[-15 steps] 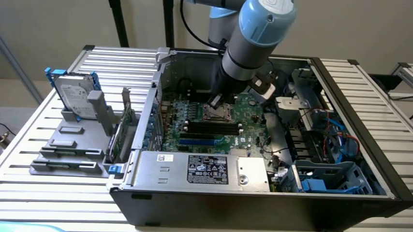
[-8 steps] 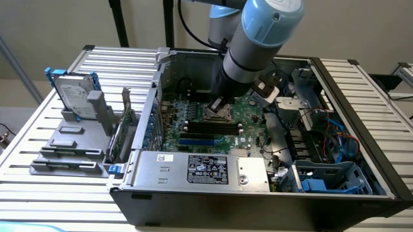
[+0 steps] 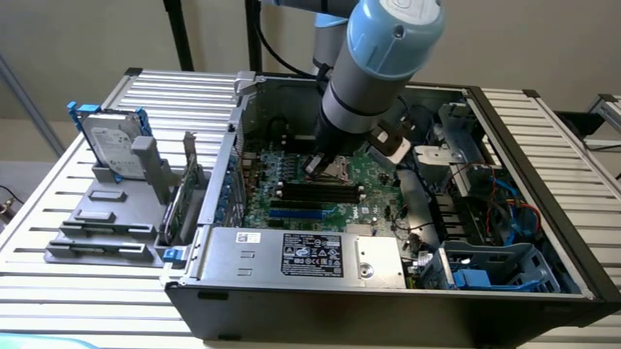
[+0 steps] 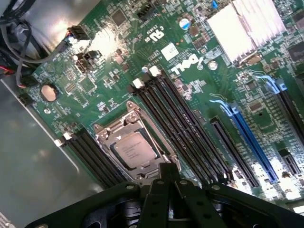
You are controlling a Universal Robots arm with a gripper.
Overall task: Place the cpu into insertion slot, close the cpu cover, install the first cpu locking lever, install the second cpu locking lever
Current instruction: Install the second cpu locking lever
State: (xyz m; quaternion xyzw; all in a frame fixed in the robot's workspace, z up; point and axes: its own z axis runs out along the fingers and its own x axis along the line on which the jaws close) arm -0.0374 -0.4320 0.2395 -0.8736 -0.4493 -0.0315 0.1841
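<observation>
Beside the memory slots (image 4: 185, 128), cpu (image 4: 133, 148) already sits in insertion slot (image 4: 135, 168); cpu cover (image 4: 124, 127) down over it; gripper (image 4: 169, 173) jaws pressed together, empty, at socket edge; levers seemingly unfinished.

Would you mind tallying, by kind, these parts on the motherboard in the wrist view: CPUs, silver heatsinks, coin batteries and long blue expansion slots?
cpu: 1
silver heatsink: 1
coin battery: 1
blue expansion slot: 1
Total: 4
</observation>
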